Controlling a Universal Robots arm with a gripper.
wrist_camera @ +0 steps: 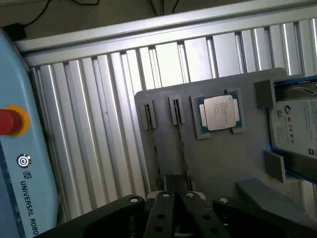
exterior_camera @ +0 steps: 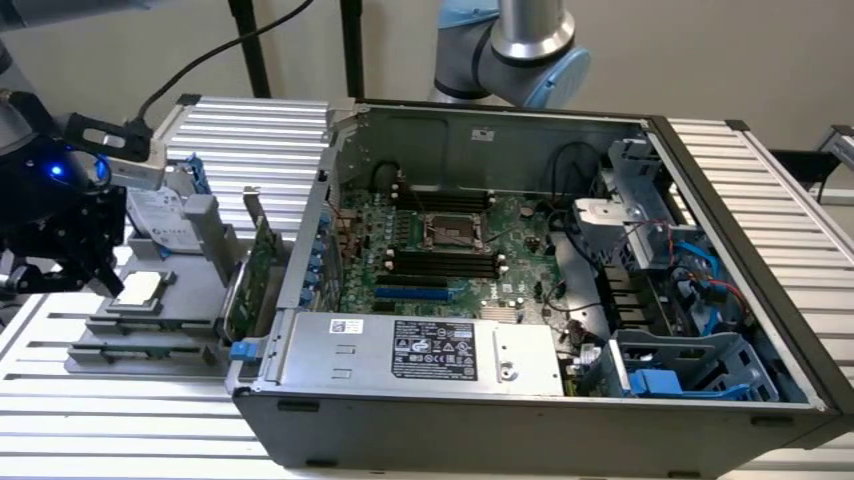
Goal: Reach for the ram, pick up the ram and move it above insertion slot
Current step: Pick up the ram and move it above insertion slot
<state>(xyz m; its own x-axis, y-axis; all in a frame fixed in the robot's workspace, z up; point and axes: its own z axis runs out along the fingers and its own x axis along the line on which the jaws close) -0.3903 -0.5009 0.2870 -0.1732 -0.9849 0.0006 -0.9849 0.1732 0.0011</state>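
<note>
From my station I see the pincer (exterior_camera: pixel 64 272) hanging over the grey fixture plate (exterior_camera: pixel 180 300) at the exterior view's left, well apart from the open computer case (exterior_camera: pixel 534 400); it is clenched, holding nothing. In the wrist view the ram (wrist_camera: pixel 183 148) stands on edge in a narrow holder on that plate, a thin line running straight toward the pincer. A second stick (wrist_camera: pixel 154 148) lies parallel just beside it, with a strip of plate between the two. The processor (wrist_camera: pixel 218 113) lies flat in its pocket on the ram's other side, near but apart, and the hard drive (wrist_camera: pixel 297 124) sits beyond that at the plate's edge. In the exterior view a tall green expansion card (exterior_camera: pixel 254 265) stands upright between the plate and the case wall. The insertion slot (exterior_camera: pixel 441 262) is one of a row of long black sockets on the motherboard (exterior_camera: pixel 514 225), ringed by the case walls and open from above. The bench (exterior_camera: pixel 80 430) is ribbed aluminium, its slats running open in front of the plate. A blue teach pendant (wrist_camera: pixel 25 163) with a red stop button (wrist_camera: pixel 10 121) lies along the slats, and a pale wall stands behind the case.
</note>
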